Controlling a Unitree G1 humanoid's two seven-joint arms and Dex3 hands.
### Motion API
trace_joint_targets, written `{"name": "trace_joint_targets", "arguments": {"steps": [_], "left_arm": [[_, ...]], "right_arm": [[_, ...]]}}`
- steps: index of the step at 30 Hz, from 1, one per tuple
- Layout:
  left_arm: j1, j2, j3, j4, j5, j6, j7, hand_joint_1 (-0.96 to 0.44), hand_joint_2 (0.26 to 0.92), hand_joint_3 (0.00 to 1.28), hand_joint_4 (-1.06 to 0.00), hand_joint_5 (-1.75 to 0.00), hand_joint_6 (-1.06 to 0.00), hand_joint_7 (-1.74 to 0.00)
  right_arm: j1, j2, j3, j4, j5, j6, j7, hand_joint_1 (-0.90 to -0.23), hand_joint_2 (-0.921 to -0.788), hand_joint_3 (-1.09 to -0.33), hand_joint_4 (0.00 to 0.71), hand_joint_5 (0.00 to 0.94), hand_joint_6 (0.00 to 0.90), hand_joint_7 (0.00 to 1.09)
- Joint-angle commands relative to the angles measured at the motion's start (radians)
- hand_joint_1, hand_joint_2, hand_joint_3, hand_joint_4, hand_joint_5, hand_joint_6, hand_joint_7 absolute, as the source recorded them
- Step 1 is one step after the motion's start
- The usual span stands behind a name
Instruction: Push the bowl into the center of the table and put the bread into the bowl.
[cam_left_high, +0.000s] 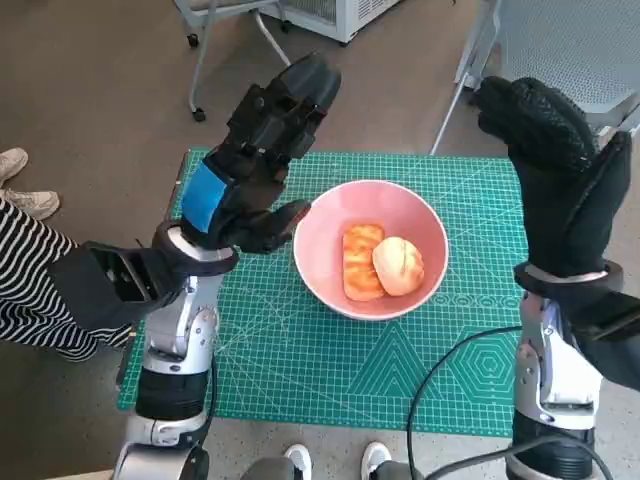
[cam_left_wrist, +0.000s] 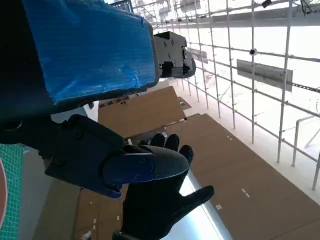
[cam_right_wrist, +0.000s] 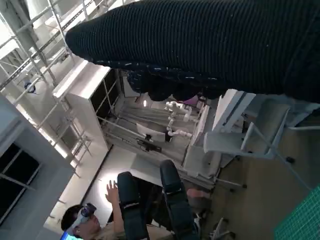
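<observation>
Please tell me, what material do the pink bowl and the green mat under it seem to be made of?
The pink bowl looks like smooth plastic or glazed ceramic: its even colour and soft sheen fit both, so I cannot tell which. The green mat looks like a matte, rubbery cutting mat, judging by its printed pale grid and geometric lines and its flat, dull surface.
</observation>
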Motion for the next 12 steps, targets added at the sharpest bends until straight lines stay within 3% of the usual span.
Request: {"name": "trace_joint_targets", "arguments": {"steps": [1, 12], "left_arm": [[0.001, -0.003, -0.003, -0.005, 0.008, -0.005, 0.007, -0.58, 0.887, 0.44, 0.00, -0.08, 0.00, -0.42], [-0.005, 0.002, -0.006, -0.005, 0.017, -0.005, 0.007, -0.57, 0.880, 0.45, 0.00, -0.08, 0.00, -0.42]], "right_arm": [[0.020, 0.002, -0.001, 0.005, 0.011, 0.017, 0.008, -0.695, -0.921, -0.641, 0.215, 0.000, 0.106, 0.56], [0.021, 0.001, -0.002, 0.003, 0.012, 0.018, 0.009, -0.695, -0.921, -0.642, 0.215, 0.000, 0.106, 0.56]]}}
